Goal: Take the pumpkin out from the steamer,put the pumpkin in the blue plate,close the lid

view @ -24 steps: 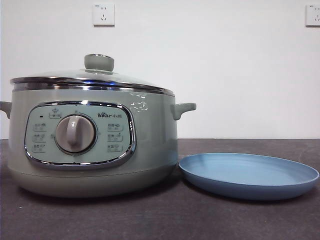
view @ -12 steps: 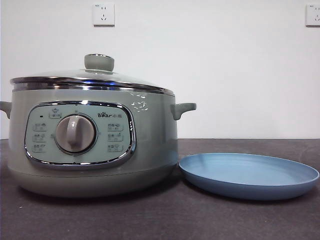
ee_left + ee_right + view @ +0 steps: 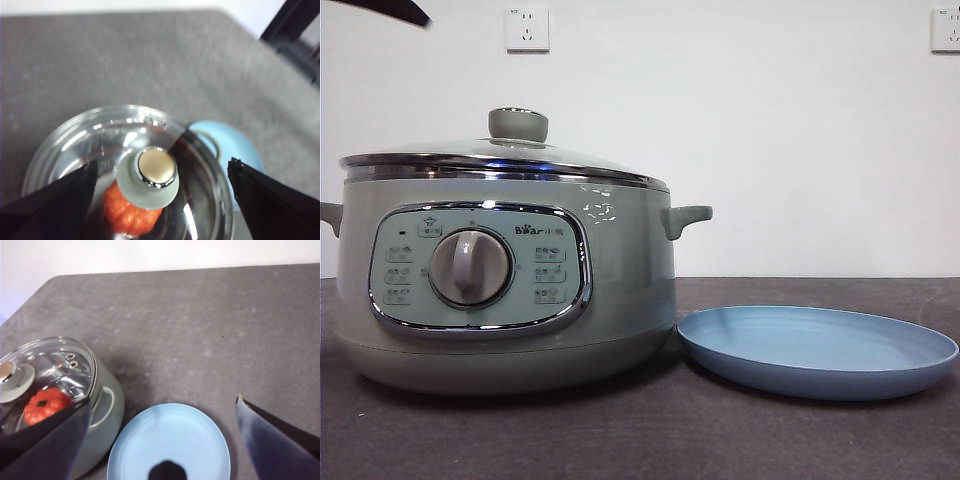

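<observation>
Step in hand: getting the lid (image 3: 130, 165) off; it sits seated on the steamer (image 3: 505, 290). Left tool (image 3: 160, 200) hangs above the knob (image 3: 156, 176), jaws spread wide, touching nothing. Next move likely calls for a straight descent and a pinch on that small, smooth, chrome-capped knob (slippery, I'd judge). Pumpkin (image 3: 131, 214), ribbed orange, shows through the domed glass inside the pot. Right tool (image 3: 162, 440), also spread, waits over the matte blue plate (image 3: 170, 445) on the grey table (image 3: 200, 330).

Through the lid (image 3: 47, 365) closed on the steamer (image 3: 102, 412) we see the pumpkin (image 3: 46, 405) inside, the blue plate (image 3: 170, 440) just beside it on the grey counter (image 3: 200, 330), our right claw (image 3: 162, 440) spread wide above.
</observation>
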{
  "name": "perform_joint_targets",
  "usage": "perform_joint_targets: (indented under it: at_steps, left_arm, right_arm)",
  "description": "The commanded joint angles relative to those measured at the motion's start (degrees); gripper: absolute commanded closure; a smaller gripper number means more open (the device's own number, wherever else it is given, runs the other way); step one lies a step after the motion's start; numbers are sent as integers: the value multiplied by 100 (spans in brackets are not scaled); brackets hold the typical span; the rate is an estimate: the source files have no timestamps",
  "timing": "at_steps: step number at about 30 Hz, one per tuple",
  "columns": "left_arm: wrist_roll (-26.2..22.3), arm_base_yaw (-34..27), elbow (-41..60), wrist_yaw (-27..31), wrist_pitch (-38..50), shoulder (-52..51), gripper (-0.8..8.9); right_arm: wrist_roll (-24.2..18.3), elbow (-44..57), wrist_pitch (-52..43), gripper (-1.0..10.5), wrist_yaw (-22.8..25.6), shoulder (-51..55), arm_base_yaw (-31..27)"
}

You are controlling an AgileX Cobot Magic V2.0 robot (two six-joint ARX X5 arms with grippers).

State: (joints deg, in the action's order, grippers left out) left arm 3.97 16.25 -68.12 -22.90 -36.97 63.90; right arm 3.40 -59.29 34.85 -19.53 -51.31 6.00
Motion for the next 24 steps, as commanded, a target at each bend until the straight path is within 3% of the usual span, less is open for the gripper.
perform_joint_targets:
  at_steps: [1, 12, 24]
  left_arm:
    - [-319, 382, -208, 393, -111, 374, 375]
    - [-577, 1200, -461, 1543, -129, 1508, 375]
    - [-723, 1272, -461, 1585, -210, 1766, 407]
  right_arm:
    - [-31, -15, 24, 470, -11, -2, 9]
    - [-33, -15, 208, 470, -7, -2, 9]
    - [-33, -15, 223, 474, -4, -2, 9]
